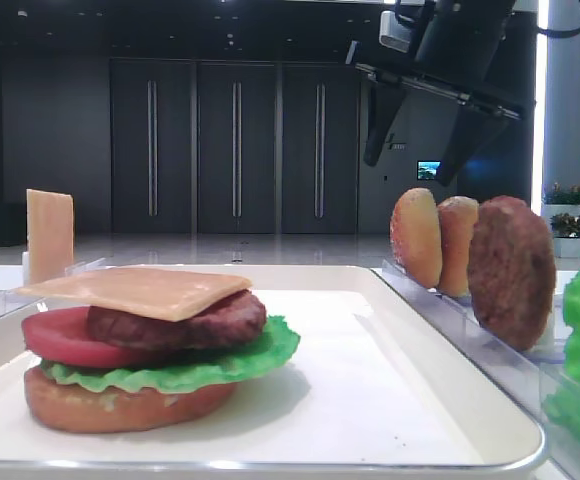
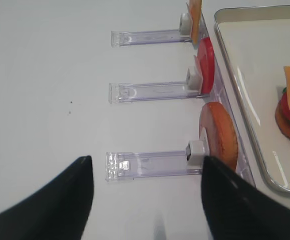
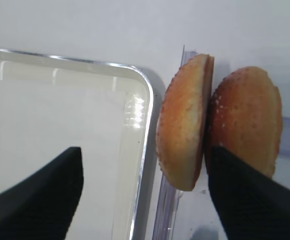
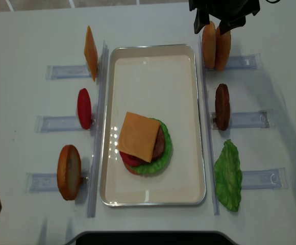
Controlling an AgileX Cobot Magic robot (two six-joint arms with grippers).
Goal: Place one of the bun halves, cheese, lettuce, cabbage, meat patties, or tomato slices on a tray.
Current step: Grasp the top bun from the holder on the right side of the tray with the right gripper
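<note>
The white tray (image 4: 153, 61) holds a stack topped by a cheese slice (image 4: 139, 136), over a meat patty (image 1: 185, 322), a tomato slice (image 1: 65, 340), lettuce (image 1: 220, 368) and a flat bun (image 1: 110, 408). Two speckled bun halves (image 4: 208, 45) (image 4: 222, 48) stand on edge in the far right rack. My right gripper (image 4: 212, 28) hangs open just above them. In the right wrist view the near bun half (image 3: 182, 125) sits between the fingers of that gripper (image 3: 145, 149), untouched. My left gripper (image 2: 146, 160) is open over the bare table beside a standing bun half (image 2: 219, 135).
Clear racks flank the tray. On the right stand a patty (image 4: 222, 106) and a lettuce leaf (image 4: 228, 176). On the left stand a cheese slice (image 4: 90, 52), a tomato slice (image 4: 84, 108) and a bun (image 4: 69, 172).
</note>
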